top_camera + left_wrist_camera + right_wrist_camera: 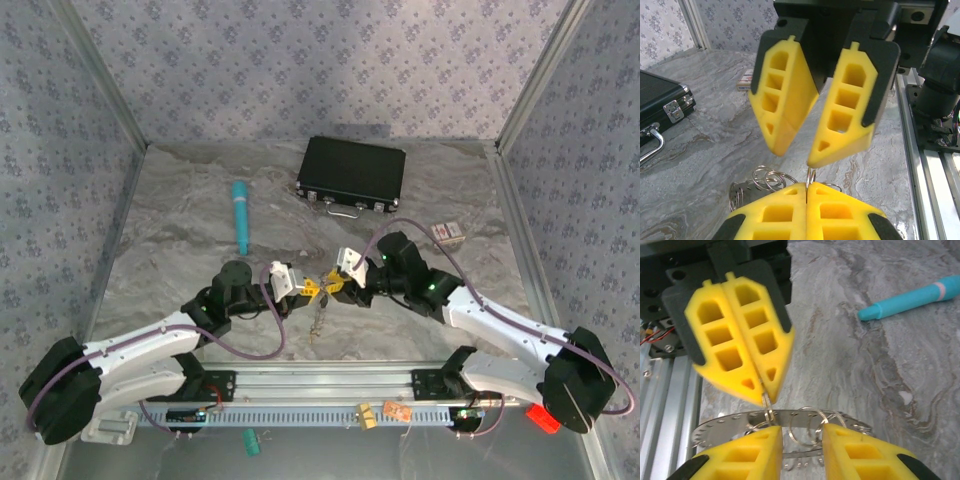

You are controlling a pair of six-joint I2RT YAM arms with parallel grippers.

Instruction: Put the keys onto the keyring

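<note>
Over the table's front middle my two grippers meet tip to tip. My left gripper [312,290] [807,187] is shut on a small wire ring [767,407] that stands up between its yellow pads. That ring hangs on the keyring [735,422] [318,322], a flat pale grey band with small holes along its rim. My right gripper [335,283] [802,432] is open, its fingers on either side of several more wire rings [812,426] [765,177] on the same band. I can make out none of the keys.
A teal pen [240,215] [910,300] lies at the back left. A black case [351,175] [660,107] sits at the back centre, with a small card box [451,233] [745,80] to its right. The aluminium rail [330,385] runs along the near edge.
</note>
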